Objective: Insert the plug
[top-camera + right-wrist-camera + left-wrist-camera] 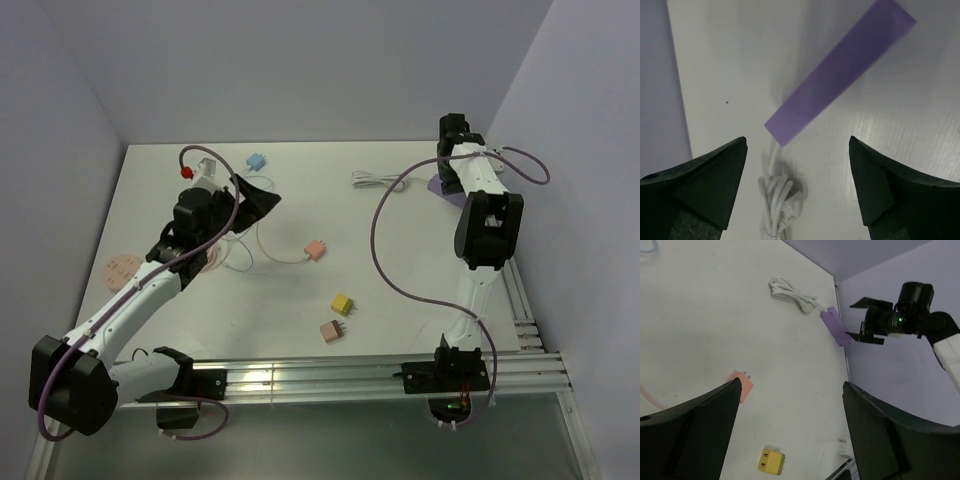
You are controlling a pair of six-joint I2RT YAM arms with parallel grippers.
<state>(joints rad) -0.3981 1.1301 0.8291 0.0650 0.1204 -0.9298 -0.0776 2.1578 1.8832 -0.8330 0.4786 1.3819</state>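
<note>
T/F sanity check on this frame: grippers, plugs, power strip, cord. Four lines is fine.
1. The left gripper and right gripper are both open and empty. True.
2. The yellow plug sits in the power strip. False: it lies loose on the table, apart from the strip.
3. The power strip's cord end lies under the right gripper. True.
4. The white cord is stretched out straight. False: it is bundled up beside the strip.

Table (420, 300): white, flat.
Pink disc (120, 268): round, dotted, flat at the table's left edge.
Red-tipped white piece (190, 169): part of the left arm's wrist.
Metal rails (330, 378): along the near edge.
Walls (300, 70): pale grey, left, far, right.
</note>
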